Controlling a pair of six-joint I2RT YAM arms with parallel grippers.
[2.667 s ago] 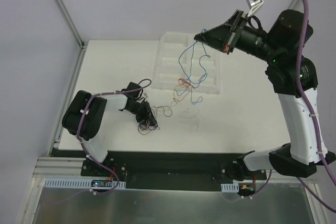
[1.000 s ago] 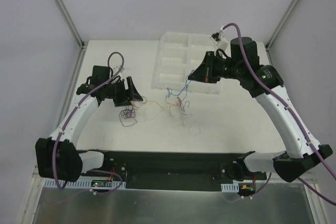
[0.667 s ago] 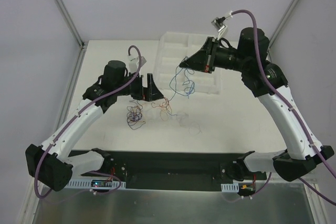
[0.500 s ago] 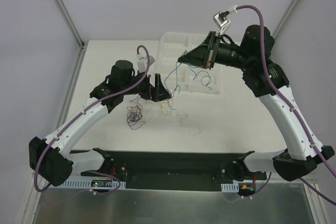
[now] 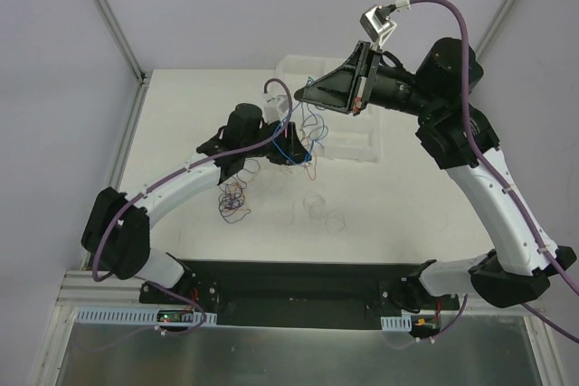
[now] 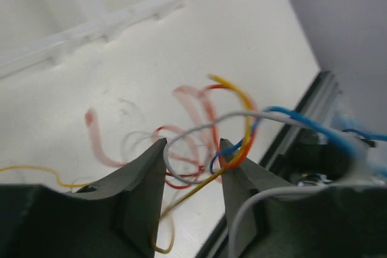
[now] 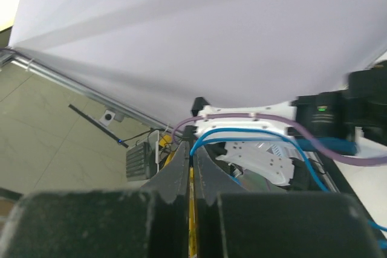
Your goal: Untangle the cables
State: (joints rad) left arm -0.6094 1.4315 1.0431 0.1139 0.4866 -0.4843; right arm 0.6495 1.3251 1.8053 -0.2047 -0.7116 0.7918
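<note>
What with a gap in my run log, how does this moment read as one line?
left claw: open, cables between | right claw: shut on blue cable, raised | tangle: on table

A robotics lab test cell: a white tabletop [image 5: 190, 106] enclosed by plain white panels [image 5: 235, 6] and aluminium frame posts [image 5: 109, 15], with a left arm [image 5: 172, 192] and right arm [image 5: 507, 214] bolted to a black base rail [image 5: 298, 279].

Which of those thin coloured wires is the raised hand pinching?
The thin blue wire: it comes out between the shut fingers of the right hand; red and orange wires lie lower.
</note>
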